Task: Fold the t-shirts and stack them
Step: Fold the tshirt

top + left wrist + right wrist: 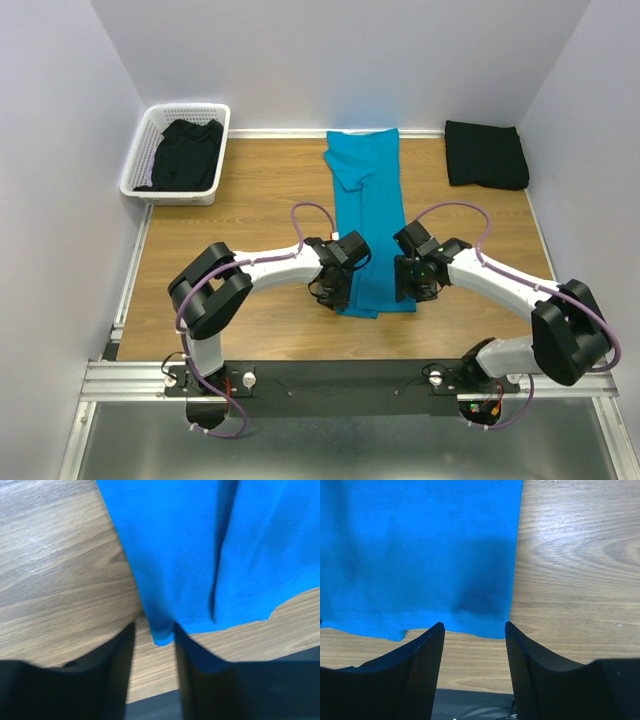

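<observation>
The teal shirt (368, 210) lies on the table (250, 190) as a long narrow strip down the middle of the top view, its collar end towards the upper edge and its hem towards the arms; both grippers sit at that hem, one at each lower corner.

The left gripper (333, 292) is at the strip's lower left corner; in the left wrist view its fingers (115, 680) stand a narrow way apart, with the blue corner lying in the gap at their tips and bare wood showing between them lower down; nothing is pinched.

The right gripper (412, 285) is at the lower right corner; in the right wrist view its fingers (420, 670) stand wider apart, the stitched hem lying just above their tips in the frame, with wood in the gap; it holds nothing.

A folded black shirt (486, 155) rests in the upper right of the top view, well apart from the teal one; the basket (190, 107) in the upper left holds loose black clothes (185, 155).
</observation>
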